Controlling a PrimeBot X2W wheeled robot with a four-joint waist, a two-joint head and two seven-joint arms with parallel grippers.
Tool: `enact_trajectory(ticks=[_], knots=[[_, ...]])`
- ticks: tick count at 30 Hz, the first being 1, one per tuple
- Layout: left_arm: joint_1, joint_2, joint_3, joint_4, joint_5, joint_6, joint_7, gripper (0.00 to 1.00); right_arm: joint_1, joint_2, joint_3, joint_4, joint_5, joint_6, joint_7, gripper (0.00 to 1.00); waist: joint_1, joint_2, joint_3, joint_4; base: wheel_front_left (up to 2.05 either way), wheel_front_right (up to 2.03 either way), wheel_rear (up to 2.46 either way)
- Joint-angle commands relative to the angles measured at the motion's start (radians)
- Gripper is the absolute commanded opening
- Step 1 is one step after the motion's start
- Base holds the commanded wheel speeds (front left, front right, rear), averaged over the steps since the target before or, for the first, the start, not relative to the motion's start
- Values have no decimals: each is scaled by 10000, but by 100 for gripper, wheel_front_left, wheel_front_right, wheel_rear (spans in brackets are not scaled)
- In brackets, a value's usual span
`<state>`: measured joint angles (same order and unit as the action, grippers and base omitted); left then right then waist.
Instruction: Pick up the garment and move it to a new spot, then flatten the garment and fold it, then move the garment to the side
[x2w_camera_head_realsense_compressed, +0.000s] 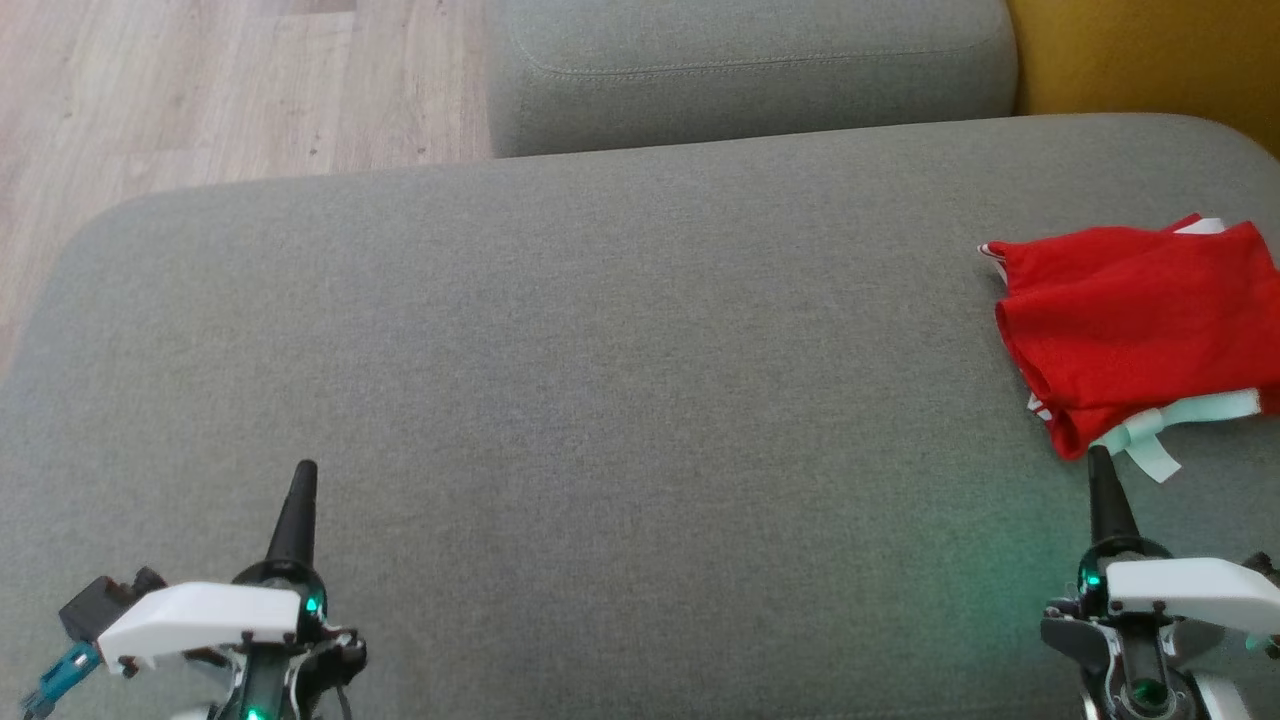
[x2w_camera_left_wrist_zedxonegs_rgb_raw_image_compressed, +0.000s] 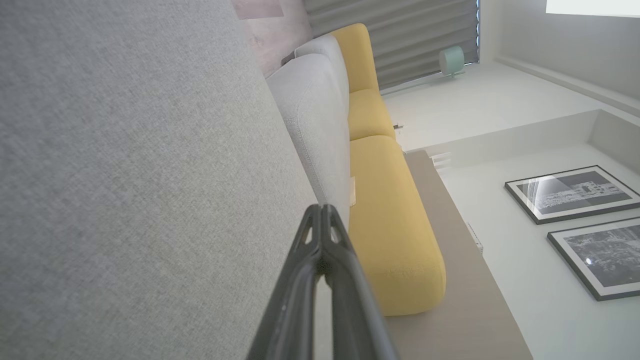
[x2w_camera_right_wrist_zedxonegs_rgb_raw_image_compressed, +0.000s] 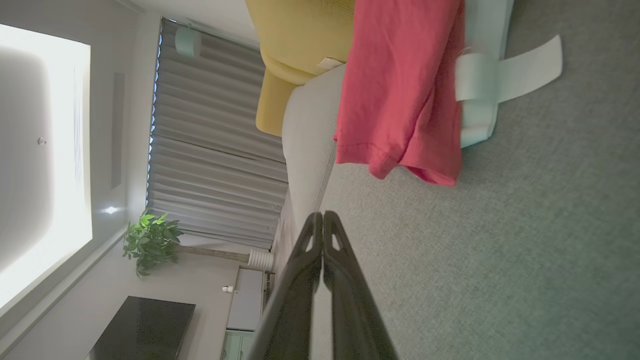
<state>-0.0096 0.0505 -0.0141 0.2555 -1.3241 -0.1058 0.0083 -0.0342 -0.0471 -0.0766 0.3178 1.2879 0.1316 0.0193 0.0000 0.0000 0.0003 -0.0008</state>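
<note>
Over the grey sofa (x2w_camera_head_realsense_compressed: 600, 350), both jaws are closed, empty, off the garment (x2w_camera_head_realsense_compressed: 1130, 330).

**Folded red cloth garment (x2w_camera_head_realsense_compressed: 1140, 320) on grey fabric sofa seat (x2w_camera_head_realsense_compressed: 600, 350)**

It lies at the seat's far right end as a rumpled, roughly rectangular stack, flat on the cushion. Pale mint-white trim shows along its near edge, and a pale strap pokes out there onto the seat.
</note>
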Motion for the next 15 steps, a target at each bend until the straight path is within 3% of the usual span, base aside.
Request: enact_trajectory(ticks=[1,15], knots=[[-592,151,390,-276,-230,-55,61,0,-603,-80,94,-420,280,-7,75,0,0,0,1,0,0,0,0],[-779,148,731,-193,-1617,-152,472,0,-667,-79,-110,-576,1762,-8,483,0,0,0,14,4,0,0,0]])
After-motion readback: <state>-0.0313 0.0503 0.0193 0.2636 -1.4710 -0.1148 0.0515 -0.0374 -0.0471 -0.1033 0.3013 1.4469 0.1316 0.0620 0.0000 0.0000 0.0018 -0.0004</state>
